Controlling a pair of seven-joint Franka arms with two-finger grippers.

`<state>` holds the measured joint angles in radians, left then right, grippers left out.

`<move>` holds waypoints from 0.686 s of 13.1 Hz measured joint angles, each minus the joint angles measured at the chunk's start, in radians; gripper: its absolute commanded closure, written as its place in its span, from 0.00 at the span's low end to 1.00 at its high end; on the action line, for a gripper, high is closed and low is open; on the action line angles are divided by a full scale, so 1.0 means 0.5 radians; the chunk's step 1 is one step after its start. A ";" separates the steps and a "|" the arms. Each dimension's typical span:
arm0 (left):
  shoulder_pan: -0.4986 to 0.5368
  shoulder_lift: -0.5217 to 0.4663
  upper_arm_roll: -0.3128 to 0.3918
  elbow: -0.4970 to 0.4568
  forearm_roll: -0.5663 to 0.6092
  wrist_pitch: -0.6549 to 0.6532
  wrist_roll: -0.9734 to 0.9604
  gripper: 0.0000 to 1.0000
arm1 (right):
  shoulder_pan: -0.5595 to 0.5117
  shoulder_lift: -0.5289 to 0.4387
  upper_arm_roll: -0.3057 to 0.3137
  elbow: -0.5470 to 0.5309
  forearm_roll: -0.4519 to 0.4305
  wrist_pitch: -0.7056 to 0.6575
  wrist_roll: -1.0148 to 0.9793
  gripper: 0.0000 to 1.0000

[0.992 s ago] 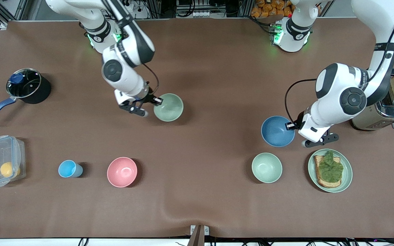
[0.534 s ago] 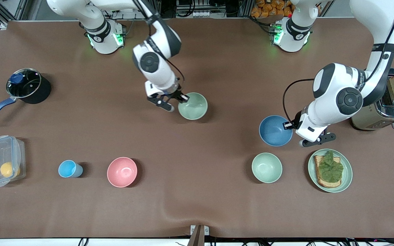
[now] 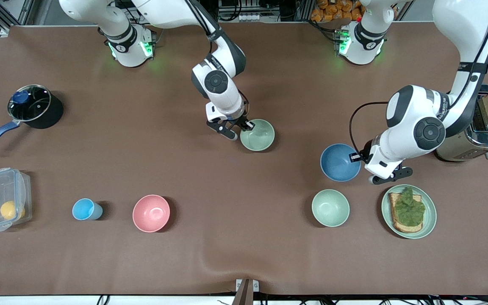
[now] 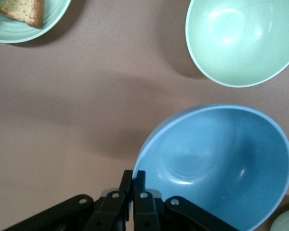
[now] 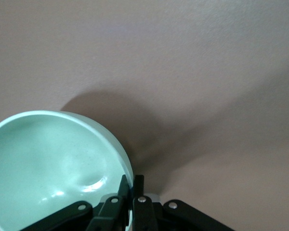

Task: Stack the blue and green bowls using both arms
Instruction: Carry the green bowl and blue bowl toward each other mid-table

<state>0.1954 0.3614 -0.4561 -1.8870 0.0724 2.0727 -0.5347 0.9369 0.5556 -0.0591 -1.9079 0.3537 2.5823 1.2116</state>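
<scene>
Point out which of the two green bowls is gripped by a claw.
The sage-green bowl pinched at its rim by the right claw; the paler mint-green bowl sits untouched beside the sandwich plate.

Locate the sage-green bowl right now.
In the front view the round matte sage-green bowl is down at mid-table, its rim pinched in the right gripper, between the arms' bases and the round matte blue bowl gripped by the left gripper.

Brown table (image 3: 100, 262) bears pot (image 3: 35, 106); toaster (image 3: 477, 140); pink bowl (image 3: 151, 213); plate (image 3: 430, 220).
</scene>
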 measured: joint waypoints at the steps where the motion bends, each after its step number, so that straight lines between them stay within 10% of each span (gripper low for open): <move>1: -0.001 0.000 -0.003 0.004 0.000 0.000 -0.018 1.00 | 0.004 0.008 0.000 0.011 0.000 -0.001 0.007 0.19; 2: -0.001 -0.002 -0.011 0.008 0.000 0.000 -0.046 1.00 | 0.005 0.014 0.000 0.016 0.001 -0.002 0.016 0.00; 9: -0.018 -0.031 -0.327 0.005 0.000 -0.006 -0.460 1.00 | -0.034 0.016 -0.039 0.196 0.006 -0.311 0.159 0.00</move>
<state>0.1863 0.3459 -0.6199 -1.8847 0.0724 2.0698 -0.7649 0.9198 0.5636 -0.0787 -1.8100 0.3567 2.4269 1.2909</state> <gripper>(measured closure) 0.956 0.141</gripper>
